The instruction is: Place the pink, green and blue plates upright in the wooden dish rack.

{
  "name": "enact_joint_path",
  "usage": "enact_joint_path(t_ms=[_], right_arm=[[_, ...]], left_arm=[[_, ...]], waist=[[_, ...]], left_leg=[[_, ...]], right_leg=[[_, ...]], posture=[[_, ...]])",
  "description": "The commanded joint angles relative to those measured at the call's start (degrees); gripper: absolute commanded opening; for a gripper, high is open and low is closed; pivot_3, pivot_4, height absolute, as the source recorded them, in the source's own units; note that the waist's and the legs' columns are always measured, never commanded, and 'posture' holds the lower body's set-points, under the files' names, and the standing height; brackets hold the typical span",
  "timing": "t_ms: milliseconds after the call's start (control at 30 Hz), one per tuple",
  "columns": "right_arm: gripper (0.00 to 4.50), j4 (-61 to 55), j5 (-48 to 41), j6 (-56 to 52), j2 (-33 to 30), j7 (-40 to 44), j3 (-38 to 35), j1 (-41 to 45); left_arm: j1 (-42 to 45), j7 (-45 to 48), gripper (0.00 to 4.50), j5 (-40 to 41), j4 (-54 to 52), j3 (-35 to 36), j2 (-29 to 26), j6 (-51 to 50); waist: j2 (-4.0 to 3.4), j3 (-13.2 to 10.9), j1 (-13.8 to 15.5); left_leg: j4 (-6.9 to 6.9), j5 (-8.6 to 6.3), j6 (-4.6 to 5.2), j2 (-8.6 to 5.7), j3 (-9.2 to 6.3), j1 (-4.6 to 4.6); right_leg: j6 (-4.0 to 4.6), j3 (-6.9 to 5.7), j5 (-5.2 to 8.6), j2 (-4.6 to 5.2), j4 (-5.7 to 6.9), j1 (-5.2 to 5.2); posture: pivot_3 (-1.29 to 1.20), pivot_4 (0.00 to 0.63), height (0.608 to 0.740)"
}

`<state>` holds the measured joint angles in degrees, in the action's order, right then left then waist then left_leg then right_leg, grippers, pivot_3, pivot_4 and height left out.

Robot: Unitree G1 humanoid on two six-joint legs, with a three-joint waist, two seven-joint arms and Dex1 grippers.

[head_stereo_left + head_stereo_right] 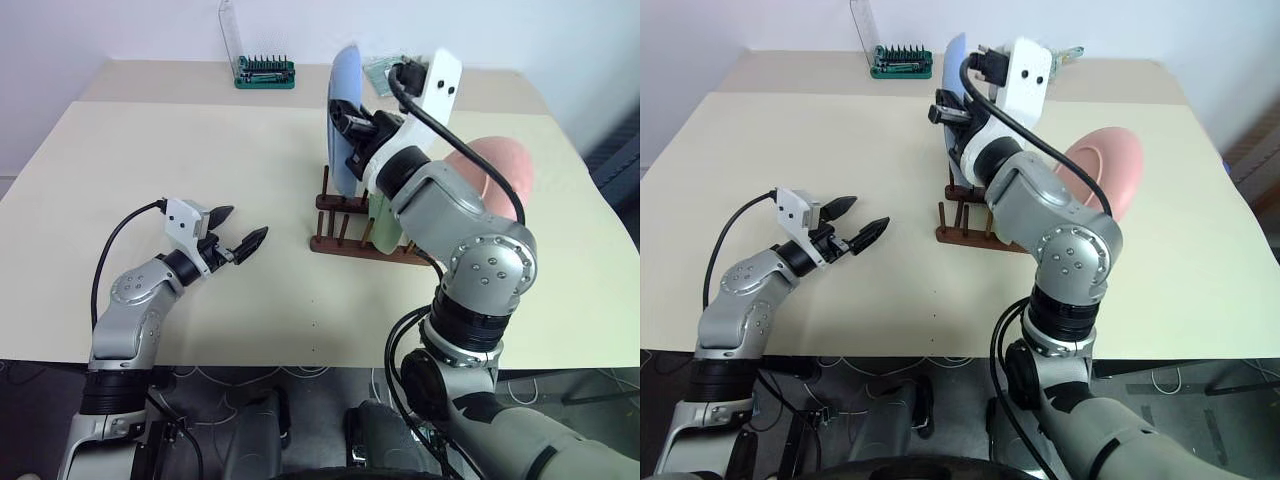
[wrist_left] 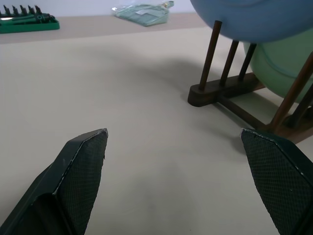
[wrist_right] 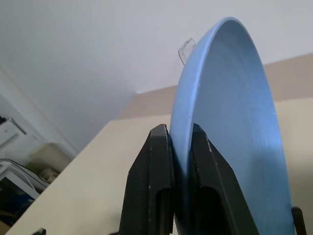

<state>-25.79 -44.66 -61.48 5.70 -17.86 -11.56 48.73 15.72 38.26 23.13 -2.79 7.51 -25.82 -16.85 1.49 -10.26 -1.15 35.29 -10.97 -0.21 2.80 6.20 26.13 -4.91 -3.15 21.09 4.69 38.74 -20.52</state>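
Fingers of the left gripper (image 1: 243, 243) are spread wide above the cream table (image 1: 150, 180). Right of it, the right gripper (image 3: 179, 147) pinches the blue plate (image 1: 345, 110) upright over the wooden dish rack (image 1: 345, 240), where the green plate (image 2: 288, 63) stands; the pink plate (image 1: 1102, 170) stands farther right.

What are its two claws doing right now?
Left gripper: open, holding nothing.
Right gripper: shut on the blue plate.

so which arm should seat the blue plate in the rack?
Right. The right gripper is shut on the blue plate, held upright over the wooden dish rack. The left gripper is open above bare table.
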Motion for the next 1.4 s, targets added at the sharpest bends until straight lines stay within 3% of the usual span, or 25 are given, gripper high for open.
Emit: enact_joint_path(t_ms=[33,567,967,1400], right_arm=[[0.0,-3.4,-3.2,-0.4,2.3,-4.7,-2.6,2.8],[0.0,-2.6,-16.7,1.0,6.0,-22.3,-5.0,2.4],[0.0,0.6,-23.6,7.6,4.9,-29.1,-3.3,2.3],[0.0,1.7,-24.8,15.6,3.9,-31.9,-1.2,1.7]], left_arm=[[0.6,0.2,4.46,0.1,-1.0,0.2,0.2,1.2],[1.8,1.3,4.46,-0.9,1.4,-0.7,1.0,2.3],[2.5,1.2,4.46,-1.3,1.7,-1.4,1.3,2.6],[3.9,0.8,4.46,-1.5,1.6,-2.5,1.8,2.2]], waist=[[0.0,0.0,0.0],[0.0,0.0,0.0],[0.0,0.0,-0.1],[0.0,0.0,-0.1]], left_leg=[[0.0,0.01,0.0,0.0,0.0,0.0],[0.0,0.05,-0.01,-0.01,0.0,0.02],[0.0,0.15,-0.03,0.0,0.01,0.09],[0.0,0.21,-0.03,0.0,0.01,0.16]], right_leg=[[0.0,0.0,0.0,0.0,0.01,-0.01],[0.0,0.0,0.0,0.01,0.1,-0.05],[0.0,0.0,0.0,0.01,0.29,-0.21],[0.01,0.01,0.0,0.01,0.34,-0.3]], posture=[[0.0,0.15,0.732],[0.0,0.15,0.732],[0.0,0.15,0.732],[0.0,0.15,0.732]])
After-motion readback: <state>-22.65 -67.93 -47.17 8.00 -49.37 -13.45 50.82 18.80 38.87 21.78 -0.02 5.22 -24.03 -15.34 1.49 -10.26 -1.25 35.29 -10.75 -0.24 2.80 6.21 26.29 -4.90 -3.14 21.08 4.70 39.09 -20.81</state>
